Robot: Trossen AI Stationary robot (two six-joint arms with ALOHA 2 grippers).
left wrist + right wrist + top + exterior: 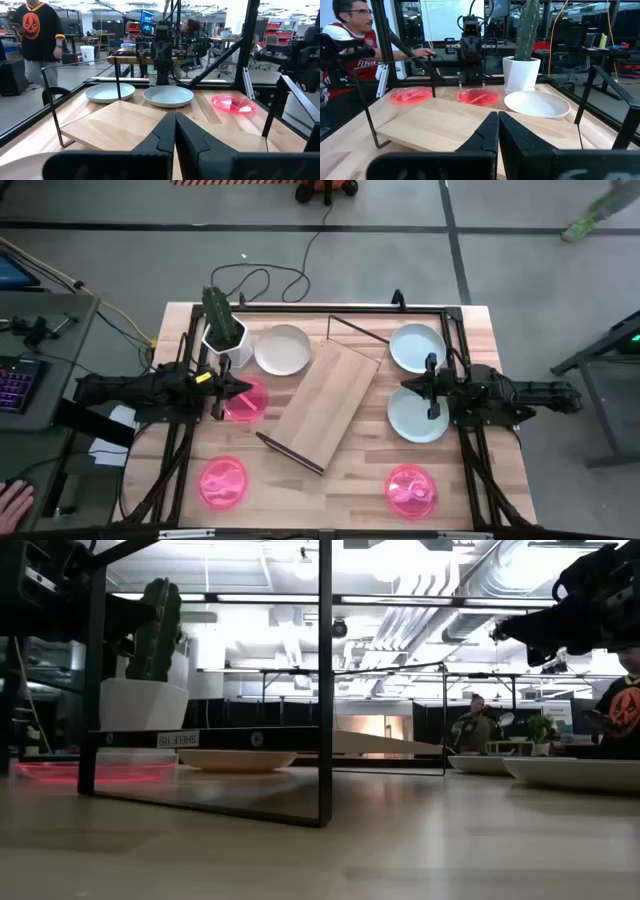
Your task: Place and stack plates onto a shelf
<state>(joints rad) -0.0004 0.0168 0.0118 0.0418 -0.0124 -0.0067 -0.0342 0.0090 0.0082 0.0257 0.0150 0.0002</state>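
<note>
The shelf (325, 395), a light wooden board with black wire end frames, lies slanted mid-table. Three white plates (283, 350) (417, 345) (417, 418) and three pink plates (245, 402) (223, 480) (411, 490) rest flat on the tabletop around it. My left gripper (248, 389) (175, 122) is shut, raised above the pink plate at the shelf's left, pointing toward the shelf. My right gripper (408, 387) (498, 120) is shut, raised over the edge of the nearer right-hand white plate, facing the shelf from the right.
A white pot with a green cactus (223, 330) stands at the far left beside the white plate. A black frame (455, 330) runs along the table's edges. People (37, 40) (355, 35) are in the room beyond the table. A hand (12, 502) shows at the lower left.
</note>
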